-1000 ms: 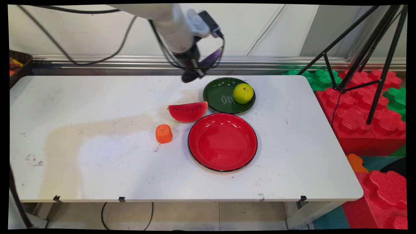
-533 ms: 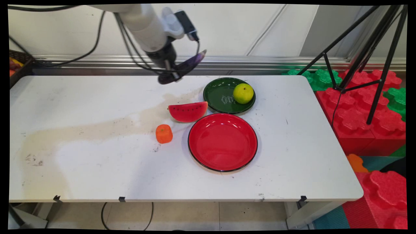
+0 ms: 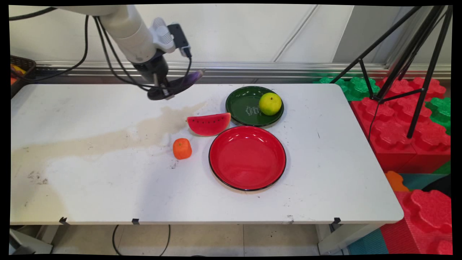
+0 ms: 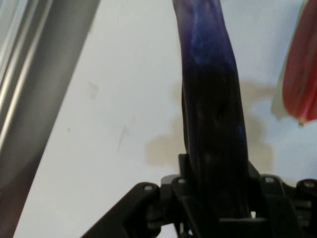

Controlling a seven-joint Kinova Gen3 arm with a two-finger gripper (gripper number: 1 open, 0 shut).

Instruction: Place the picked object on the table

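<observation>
Black two-finger gripper (image 3: 163, 94) clenched on a long dark purple glossy toy eggplant (image 3: 187, 77), held up off the white worktop (image 3: 108, 173) near its far edge. In the hand view the eggplant (image 4: 210, 114) runs straight out from the gripper (image 4: 213, 213) along the view's middle, with the linkage pressed in on both sides of it. In the main view the eggplant sticks out to the gripper's right, tilted slightly upward, clear of the worktop.

Just below and to the right of the gripper, a tan shadow patch lies on the worktop. Beyond that, lower right, sits a red plastic watermelon slice, flat on the worktop; its edge shows at the right of the hand view (image 4: 302, 74). Further below the gripper stands a small orange blocky toy fruit (image 3: 182, 148), near the slice but apart from it.

Right of the gripper, a dark green round plate (image 3: 242, 103) carries a yellow-green round toy fruit (image 3: 270, 103) on its right part. A larger red round plate with a black rim (image 3: 247, 157) lies just beside the slice and the green plate; contact cannot be told.

Far left, a dark basket (image 3: 21, 70) sits at the worktop's corner.
</observation>
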